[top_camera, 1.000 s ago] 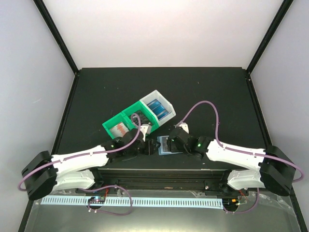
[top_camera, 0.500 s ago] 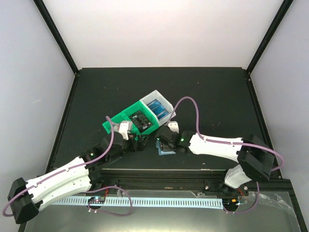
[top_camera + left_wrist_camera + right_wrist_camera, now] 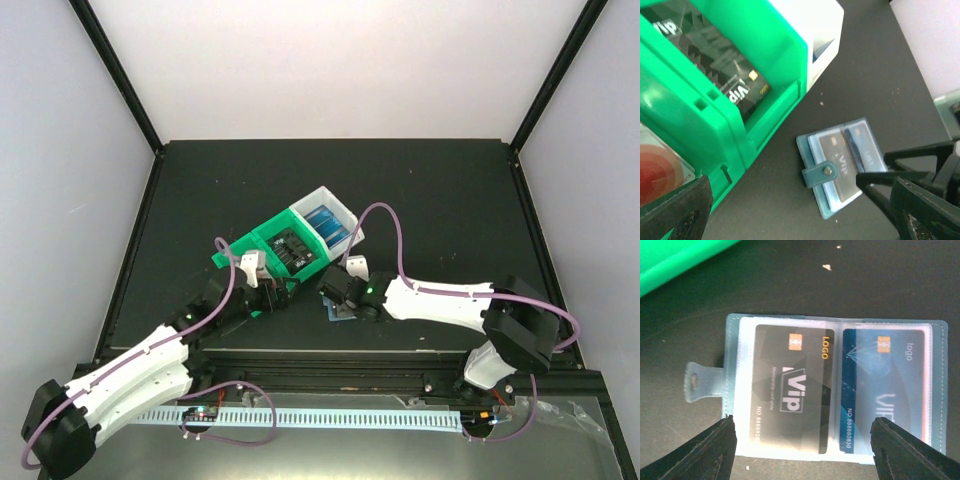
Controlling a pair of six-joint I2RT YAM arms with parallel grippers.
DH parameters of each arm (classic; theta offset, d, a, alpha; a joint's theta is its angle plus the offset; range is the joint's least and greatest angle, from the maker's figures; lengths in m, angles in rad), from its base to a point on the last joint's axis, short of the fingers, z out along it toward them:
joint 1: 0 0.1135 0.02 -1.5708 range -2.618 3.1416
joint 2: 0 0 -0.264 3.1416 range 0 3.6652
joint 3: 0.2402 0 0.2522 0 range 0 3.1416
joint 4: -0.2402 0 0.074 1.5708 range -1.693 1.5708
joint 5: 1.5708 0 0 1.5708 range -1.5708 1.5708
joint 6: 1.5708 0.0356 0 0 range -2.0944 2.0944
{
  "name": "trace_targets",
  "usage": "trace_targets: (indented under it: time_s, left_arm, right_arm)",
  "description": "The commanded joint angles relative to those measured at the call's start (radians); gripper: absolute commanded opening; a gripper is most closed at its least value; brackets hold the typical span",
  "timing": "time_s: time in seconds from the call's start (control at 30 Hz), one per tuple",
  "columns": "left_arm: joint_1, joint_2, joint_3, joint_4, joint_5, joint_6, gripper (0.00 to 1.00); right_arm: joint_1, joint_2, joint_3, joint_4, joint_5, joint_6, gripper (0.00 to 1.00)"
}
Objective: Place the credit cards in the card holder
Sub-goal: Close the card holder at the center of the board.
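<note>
Hovering over the green bin (image 3: 780,55), the left gripper (image 3: 270,290) hangs with fingers wide apart, empty. Just beside the bin lies the open card holder (image 3: 836,390), the right gripper (image 3: 802,440) spread above it, gripping nothing. Stacked black cards (image 3: 725,65) in the bin could probably lift together, or slide, if pinched carelessly.

Black card (image 3: 790,387), L pocket of card holder (image 3: 731,365): orange "LOGO" top R by the chip. Big white "Vip" in a box mid-card. Tiny line left of it is too blurred to read. "NO 8888…" at the bottom, further digits unclear.

Blue card (image 3: 885,390), R pocket: "logo" beside chip, large pale "VI…" w/ last letter unclear, "NO 8888…" below.

Left wrist view: binned black cards (image 3: 735,75) in green bin (image 3: 775,60) show "Vip" twice, once near a gold chip.
</note>
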Motion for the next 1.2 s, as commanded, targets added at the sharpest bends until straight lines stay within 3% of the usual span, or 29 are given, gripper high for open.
trace_targets:
  time_s: [0.0,0.37,0.6,1.17]
  left_arm:
    - [0.024,0.024,-0.015,0.030,0.098,0.035,0.99]
    - [0.034,0.005,-0.032,-0.016,0.067,0.035,0.98]
    - [0.037,-0.027,-0.036,-0.049,0.053,0.043,0.98]
    - [0.041,-0.054,-0.049,-0.075,0.094,0.050,0.98]
  right_arm:
    - [0.005,-0.003,0.055,0.057,-0.032,-0.027,0.75]
    - [0.005,0.074,0.117,0.181,-0.196,-0.046,0.66]
    - [0.005,0.144,0.162,0.130,-0.139,0.016,0.47]
    - [0.004,0.230,0.206,0.126,-0.106,0.053,0.30]
